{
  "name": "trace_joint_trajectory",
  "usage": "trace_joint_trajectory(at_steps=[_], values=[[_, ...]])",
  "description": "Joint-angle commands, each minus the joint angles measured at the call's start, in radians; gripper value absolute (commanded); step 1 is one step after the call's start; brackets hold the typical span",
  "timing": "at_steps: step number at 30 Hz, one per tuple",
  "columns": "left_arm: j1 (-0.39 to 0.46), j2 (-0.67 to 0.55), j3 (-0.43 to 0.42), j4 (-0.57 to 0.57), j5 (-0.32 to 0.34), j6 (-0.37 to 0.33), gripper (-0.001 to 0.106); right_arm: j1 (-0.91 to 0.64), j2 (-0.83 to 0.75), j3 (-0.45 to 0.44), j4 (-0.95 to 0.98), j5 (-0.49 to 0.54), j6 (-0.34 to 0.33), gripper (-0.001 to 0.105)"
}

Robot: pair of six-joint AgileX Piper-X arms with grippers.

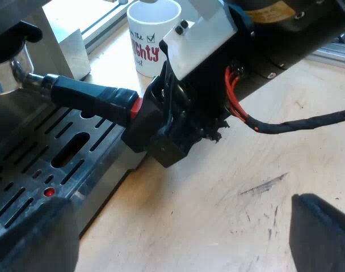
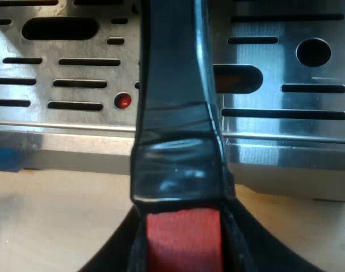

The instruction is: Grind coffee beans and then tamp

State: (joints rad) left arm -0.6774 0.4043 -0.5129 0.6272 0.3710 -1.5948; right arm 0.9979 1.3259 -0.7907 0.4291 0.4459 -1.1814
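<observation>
Grips the holder (image 1: 25, 79) by the red end (image 2: 184, 241) of its dark handle (image 1: 87, 95) with the right gripper (image 2: 184, 249), black fingers (image 2: 243, 255) pressed against both sides of it. Holds that handle level above the slotted metal drip tray (image 2: 274, 62) of the espresso machine (image 1: 8, 39), with the holder itself seated at the machine's front and its metal neck running in under the dark head there. Hangs the left gripper (image 1: 172, 243) over the wooden table (image 1: 229, 187) just beside the tray's edge, fingers (image 1: 323, 232) spread wide over bare wood. Looks past the clamped handle to a white mug (image 1: 152, 34) with red lettering, upright on the table near the machine. Catches a small red dot (image 2: 122, 101) among the tray's slots. Shows dark scuff marks (image 1: 263, 184) on the wood near the left gripper.
</observation>
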Motion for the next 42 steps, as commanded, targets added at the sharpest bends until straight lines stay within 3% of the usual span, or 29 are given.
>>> trace_joint_trajectory(at_steps=[1,20,26,42], values=[[-0.006,-0.001,-0.003,-0.002,-0.009,0.007,0.077,0.003,-0.005,-0.003,-0.029,-0.040,-0.027,0.000],[-0.006,-0.001,-0.003,-0.002,-0.009,0.007,0.077,0.043,-0.008,-0.003,-0.029,-0.040,-0.027,0.000],[-0.006,-0.001,-0.003,-0.002,-0.009,0.007,0.077,0.043,-0.008,-0.003,0.013,-0.040,0.037,0.000],[-0.006,-0.001,-0.003,-0.002,-0.009,0.007,0.077,0.056,-0.046,-0.003,0.086,-0.020,0.058,0.000]])
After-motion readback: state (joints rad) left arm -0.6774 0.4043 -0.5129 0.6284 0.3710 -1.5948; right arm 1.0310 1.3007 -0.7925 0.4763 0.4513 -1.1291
